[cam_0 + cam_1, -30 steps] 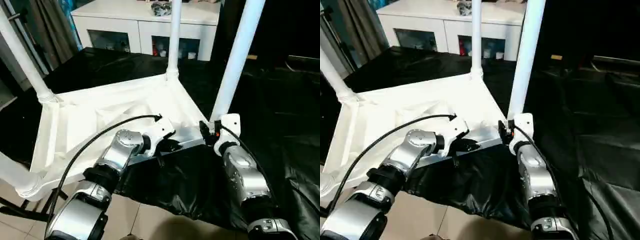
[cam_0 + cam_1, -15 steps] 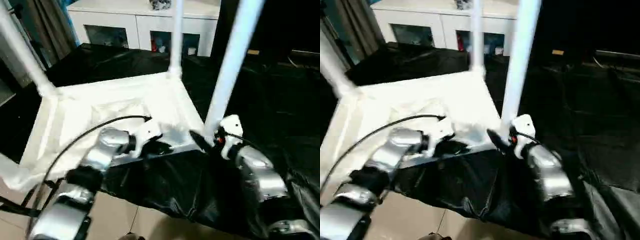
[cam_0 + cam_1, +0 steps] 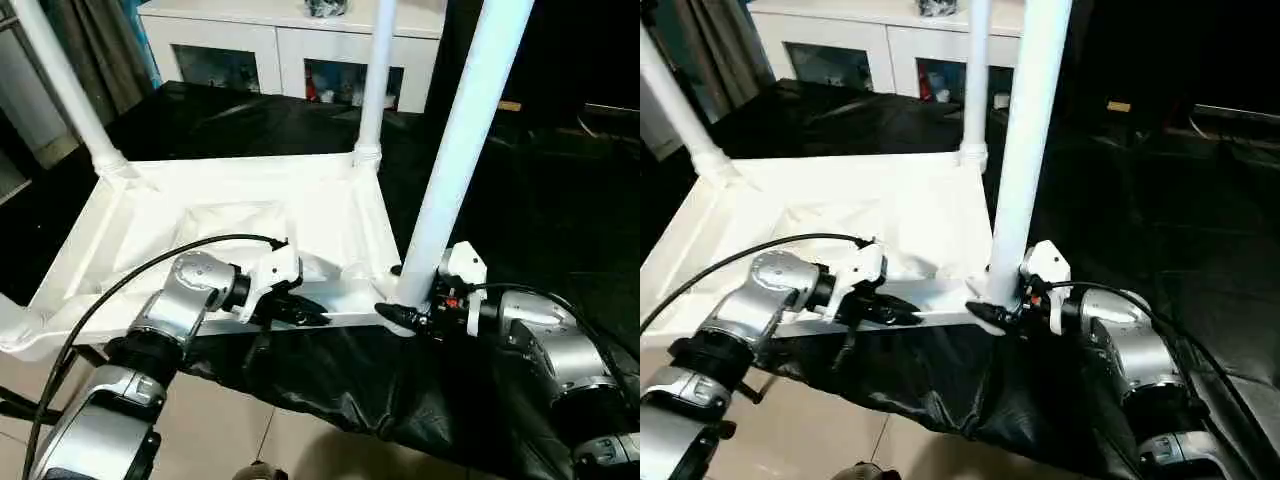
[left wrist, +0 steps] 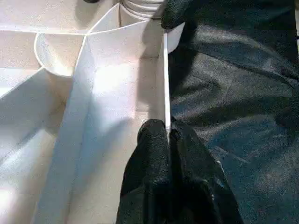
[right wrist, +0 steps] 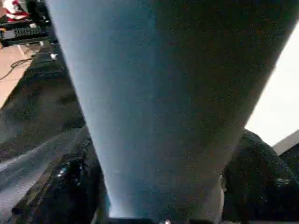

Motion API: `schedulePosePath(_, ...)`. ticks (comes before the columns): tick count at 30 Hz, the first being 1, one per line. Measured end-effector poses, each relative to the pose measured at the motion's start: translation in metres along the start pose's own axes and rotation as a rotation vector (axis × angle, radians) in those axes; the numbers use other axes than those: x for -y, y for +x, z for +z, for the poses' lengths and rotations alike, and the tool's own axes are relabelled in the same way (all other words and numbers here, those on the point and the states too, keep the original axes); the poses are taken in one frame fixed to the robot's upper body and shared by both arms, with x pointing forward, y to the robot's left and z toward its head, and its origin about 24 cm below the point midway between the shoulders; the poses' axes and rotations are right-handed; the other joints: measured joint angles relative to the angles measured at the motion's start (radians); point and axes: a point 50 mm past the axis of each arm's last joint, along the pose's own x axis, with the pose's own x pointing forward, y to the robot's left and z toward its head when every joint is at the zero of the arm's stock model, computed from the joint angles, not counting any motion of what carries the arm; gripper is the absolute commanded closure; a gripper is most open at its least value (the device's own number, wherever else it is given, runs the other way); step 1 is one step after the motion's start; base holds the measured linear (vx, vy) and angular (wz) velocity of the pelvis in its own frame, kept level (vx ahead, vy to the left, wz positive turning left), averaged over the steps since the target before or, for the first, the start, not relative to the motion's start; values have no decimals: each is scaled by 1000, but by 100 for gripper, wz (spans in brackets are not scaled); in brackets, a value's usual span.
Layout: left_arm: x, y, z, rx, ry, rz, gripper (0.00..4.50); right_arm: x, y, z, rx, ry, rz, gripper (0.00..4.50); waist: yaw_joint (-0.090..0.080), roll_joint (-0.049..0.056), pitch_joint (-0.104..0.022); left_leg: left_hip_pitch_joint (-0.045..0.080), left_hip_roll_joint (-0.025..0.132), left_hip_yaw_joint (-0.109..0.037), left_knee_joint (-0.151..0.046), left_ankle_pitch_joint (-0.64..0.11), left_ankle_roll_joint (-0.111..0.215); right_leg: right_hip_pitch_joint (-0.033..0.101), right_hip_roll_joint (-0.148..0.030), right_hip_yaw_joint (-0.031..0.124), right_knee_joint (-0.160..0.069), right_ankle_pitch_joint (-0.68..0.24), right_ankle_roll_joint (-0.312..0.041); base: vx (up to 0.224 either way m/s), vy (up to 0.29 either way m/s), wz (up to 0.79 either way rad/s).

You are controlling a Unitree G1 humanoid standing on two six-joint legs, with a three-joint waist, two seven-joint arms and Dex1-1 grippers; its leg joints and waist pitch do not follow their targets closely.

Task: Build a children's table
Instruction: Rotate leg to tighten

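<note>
Tabletop [image 3: 250, 215] is lying upside down on the black sheet [image 3: 560, 200], legs pointing up from its corner sockets. Left gripper [image 3: 305, 312] is pinching the tabletop's near rim, fingers [image 4: 154, 154] closed tight on the thin edge wall. Right gripper [image 3: 400, 318] is standing wide, its fingers straddling the base of the near-right leg [image 3: 455, 160] at the socket. Far-right leg [image 3: 372, 90] and far-left leg [image 3: 65, 85] are sitting upright. White cabinet [image 3: 290, 40] is sitting beyond the sheet.
</note>
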Motion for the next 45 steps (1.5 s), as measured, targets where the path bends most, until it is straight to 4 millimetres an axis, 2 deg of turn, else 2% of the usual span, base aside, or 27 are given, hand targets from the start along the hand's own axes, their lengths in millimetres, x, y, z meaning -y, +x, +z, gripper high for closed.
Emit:
schedulePosePath(8,-1,1,0,8,-26,8,450,-1,5,0,12,38,-16,175,-4,0,0,1,1,0,1,-1,-1,0,0,0,1,0,0,0,0,0)
schedulePosePath(12,-9,12,5,14,-55,115,450,7,14,-1,36,64,-245,181,-10,0,0,2,1,0,3,-2,-5,1,0,0,2,1,-2,0,0,0)
schedulePosePath(15,-14,29,14,17,-77,210,450,12,26,-3,76,137,-508,182,-13,-1,0,4,0,0,3,-2,-5,3,0,1,2,1,-2,0,0,0)
schedulePosePath(20,-17,51,25,31,-104,309,450,17,36,-1,85,205,-815,183,-8,2,-2,5,0,0,2,-2,-5,6,-1,1,-1,1,-2,0,0,0)
schedulePosePath(25,-16,59,28,33,-110,332,450,18,38,-2,92,218,-916,183,-8,8,-5,6,-2,0,2,-2,-5,8,-1,3,-2,1,-2,0,0,0)
schedulePosePath(27,-15,62,29,36,-113,337,450,18,40,-2,101,222,-954,127,-10,9,-5,5,-3,0,2,-2,-5,8,-1,4,-2,1,-1,0,0,0)
schedulePosePath(30,-15,62,29,37,-91,335,450,18,41,-1,121,228,-962,108,-11,11,-5,5,-3,0,2,-2,-5,8,-1,4,-2,1,-1,0,0,0)
schedulePosePath(34,-14,58,28,37,-52,320,450,17,38,-1,127,206,-872,76,-15,11,-5,4,-3,0,1,-2,-5,7,-1,4,-2,0,0,0,0,0)
schedulePosePath(35,-14,55,27,34,-45,312,450,17,36,-2,118,186,-834,65,-15,11,-5,4,-2,0,0,-2,-5,6,-1,4,-2,0,0,0,0,0)
schedulePosePath(45,-7,23,10,16,12,151,450,7,13,-4,41,48,-362,65,-14,10,-3,2,0,0,0,-2,-4,5,1,1,-1,0,0,0,0,0)
